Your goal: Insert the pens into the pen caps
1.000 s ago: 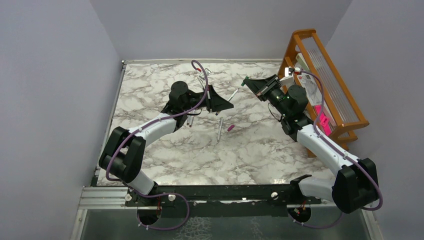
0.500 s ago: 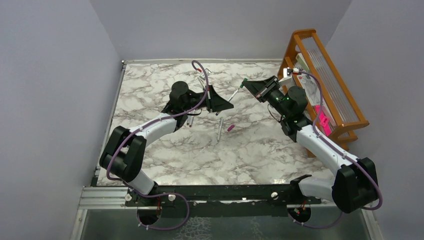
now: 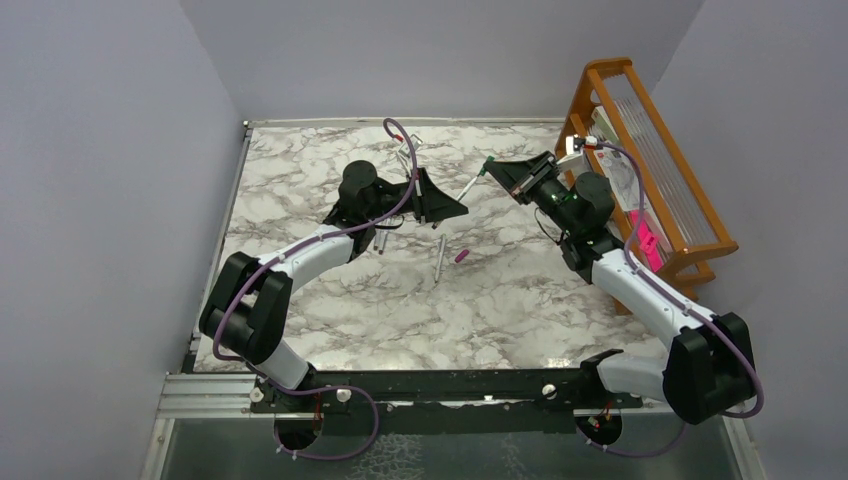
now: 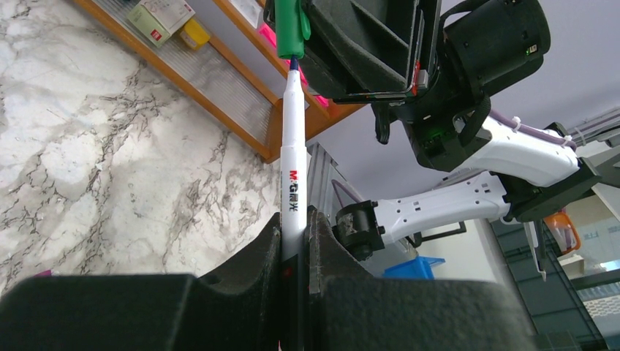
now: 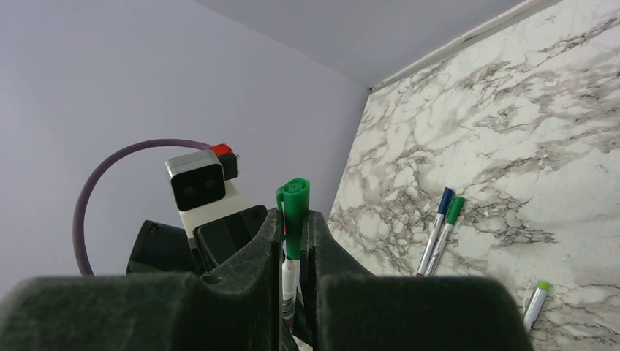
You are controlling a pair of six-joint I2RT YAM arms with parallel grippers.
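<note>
so my left gripper [image 4: 294,223] is clamped on the pen [image 4: 291,139], nib right at the mouth of the green cap [image 4: 292,29] dead ahead. The cap's pinched in my right gripper [image 5: 293,232], and the two axes roughly line up.

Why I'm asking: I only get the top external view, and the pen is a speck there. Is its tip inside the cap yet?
Observer: Left wrist view: the pen in the left gripper has its dark tip just at the mouth of the green cap; the white barrel is all outside.
Operator: Is the cap gripped?
Observer: Right wrist view: the right gripper is shut on it, both fingers pinching it.
Operator: Any pens done?
Observer: Right wrist view: two capped pens lie side by side on the marble table.
</note>
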